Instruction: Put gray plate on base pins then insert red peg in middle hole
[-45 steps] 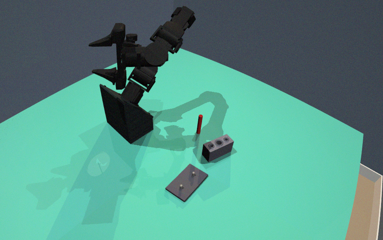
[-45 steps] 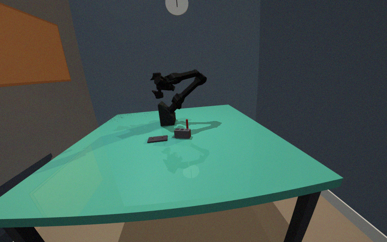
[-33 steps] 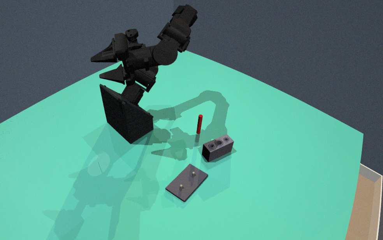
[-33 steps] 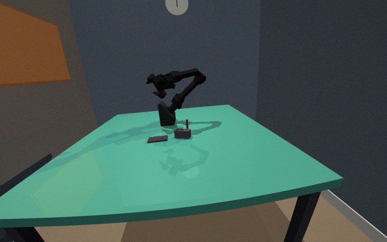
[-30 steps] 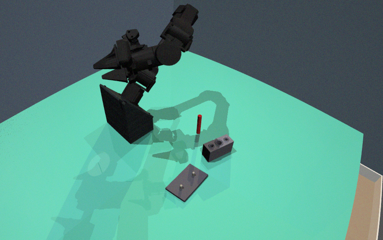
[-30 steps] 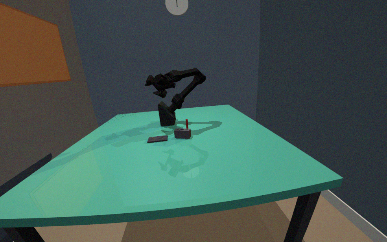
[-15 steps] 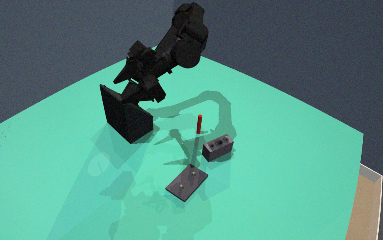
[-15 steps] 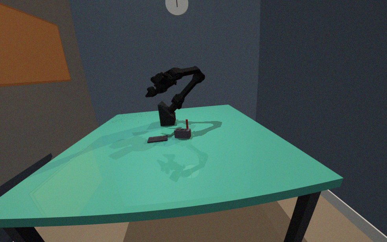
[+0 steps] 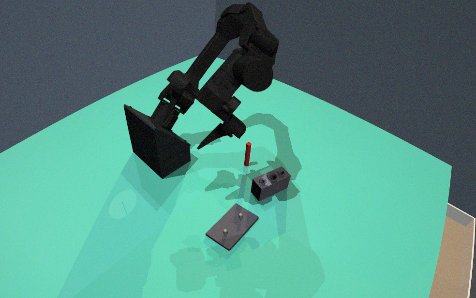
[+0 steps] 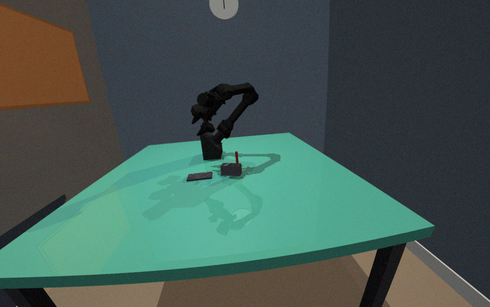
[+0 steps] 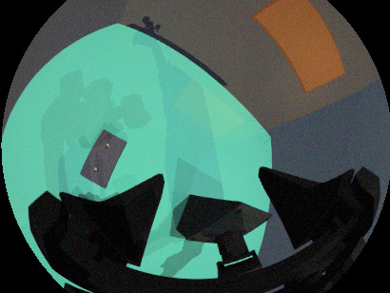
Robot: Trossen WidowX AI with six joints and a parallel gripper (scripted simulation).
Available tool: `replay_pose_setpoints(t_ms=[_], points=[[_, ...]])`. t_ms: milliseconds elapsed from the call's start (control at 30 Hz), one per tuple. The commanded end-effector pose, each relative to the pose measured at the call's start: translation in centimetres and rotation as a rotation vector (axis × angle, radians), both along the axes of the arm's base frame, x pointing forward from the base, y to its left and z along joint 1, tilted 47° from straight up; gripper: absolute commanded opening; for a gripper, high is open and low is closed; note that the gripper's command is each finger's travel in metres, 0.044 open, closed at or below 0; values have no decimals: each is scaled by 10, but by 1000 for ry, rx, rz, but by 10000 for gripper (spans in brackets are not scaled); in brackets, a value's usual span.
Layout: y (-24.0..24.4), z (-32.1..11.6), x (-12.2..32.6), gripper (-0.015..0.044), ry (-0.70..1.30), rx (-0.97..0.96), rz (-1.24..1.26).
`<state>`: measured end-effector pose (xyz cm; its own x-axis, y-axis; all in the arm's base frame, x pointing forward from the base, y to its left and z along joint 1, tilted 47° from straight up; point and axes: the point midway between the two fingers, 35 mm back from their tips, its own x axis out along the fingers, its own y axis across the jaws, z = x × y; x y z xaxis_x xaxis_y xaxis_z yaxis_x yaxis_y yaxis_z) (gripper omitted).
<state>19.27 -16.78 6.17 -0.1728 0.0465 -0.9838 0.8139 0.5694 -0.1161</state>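
Observation:
The gray plate [image 9: 264, 190] [image 10: 230, 169], a thick block with three holes in its top, stands on the table beside the base, off its pins. The base [image 9: 232, 237] [image 10: 199, 177] [image 11: 102, 158] lies flat, its two small pale pins pointing up and bare. The red peg [image 9: 247, 154] [image 10: 236, 157] stands upright behind the plate. My gripper [image 10: 195, 128] [image 11: 211, 176] is open and empty, raised above the table near the arm's own foot, away from all three. In the top view only one finger shows clearly. Plate and peg are not visible in the wrist view.
The arm's dark foot [image 9: 157, 151] [image 10: 211, 148] [image 11: 214, 219] stands at the back of the green table [image 9: 368, 210] [image 10: 289, 217] [image 11: 29, 143]. Shadows of the arm fall around the plate and the base. Walls rise beyond the table's far edges.

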Motion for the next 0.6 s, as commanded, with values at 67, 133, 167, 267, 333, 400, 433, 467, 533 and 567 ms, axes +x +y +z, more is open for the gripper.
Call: replay_pose_setpoints(t_ms=[67,133,167,267,333,400,433,467,533,567], points=[[57,23,67,440,-345,396,897],[64,27,74,440,-399,427,1000],[67,29,77,440,-428,441,1052],[77,35,88,440,-515,476,1202],[84,40,96,440,-578,494,1302],[91,45,103,440,-644,509,1403],[95,47,106,440,-678,515,1453],[98,50,110,440,-713,519,1503],[106,56,116,440,-785,525,1602],[110,59,119,440,-822,526,1650]])
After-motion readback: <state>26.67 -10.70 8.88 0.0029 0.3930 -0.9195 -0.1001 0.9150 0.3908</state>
